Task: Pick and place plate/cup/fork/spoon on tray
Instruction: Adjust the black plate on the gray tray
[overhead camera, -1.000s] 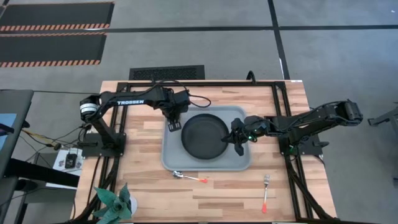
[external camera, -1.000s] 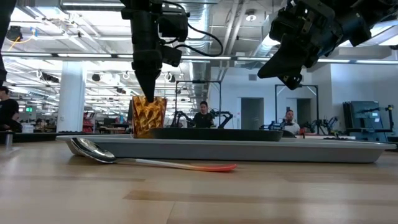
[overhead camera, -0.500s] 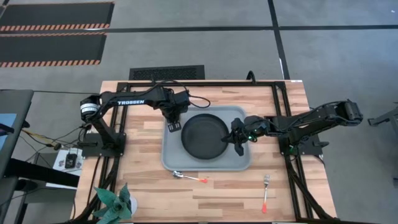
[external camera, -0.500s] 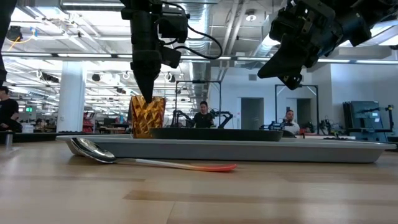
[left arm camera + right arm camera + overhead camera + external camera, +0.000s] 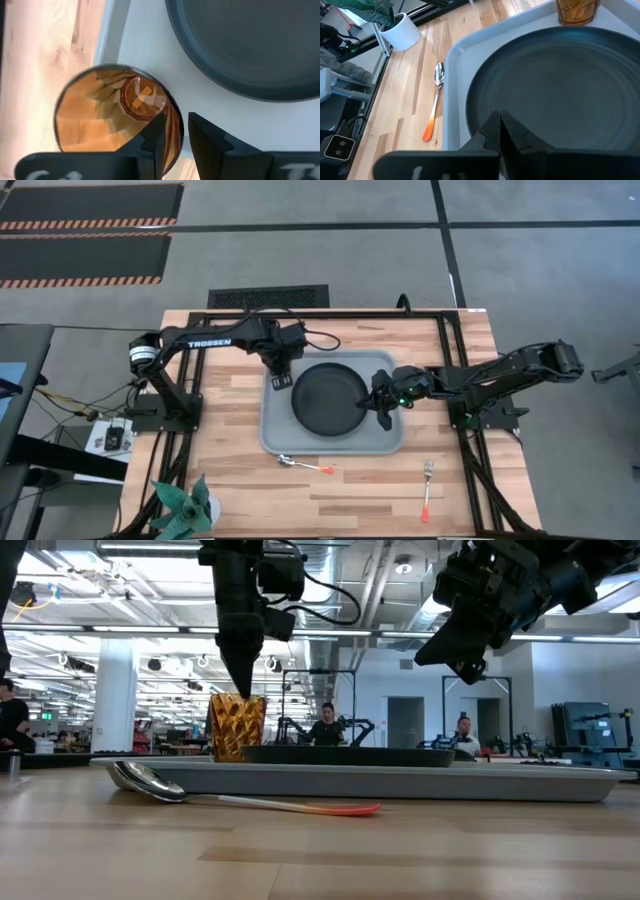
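I count two of the four pieces as placed. The plate sits in the middle of the tray, and the cup stands upright in the tray's upper-left corner in the overhead picture, just beside the plate but not touching it.

My left pincer is right over the cup with its fingers parted a little; one finger reaches inside the rim and the other is outside it. From the table-level camera the tips look level with the rim, though I can't be sure whether a finger touches the glass, so I judge the cup let go, not held.

My right pincer hovers over the right part of the plate, fingers pressed together, carrying nothing.

Left to do: the spoon lies on the tabletop just below the tray's lower edge, and the fork lies farther toward the lower right, well apart from the tray.
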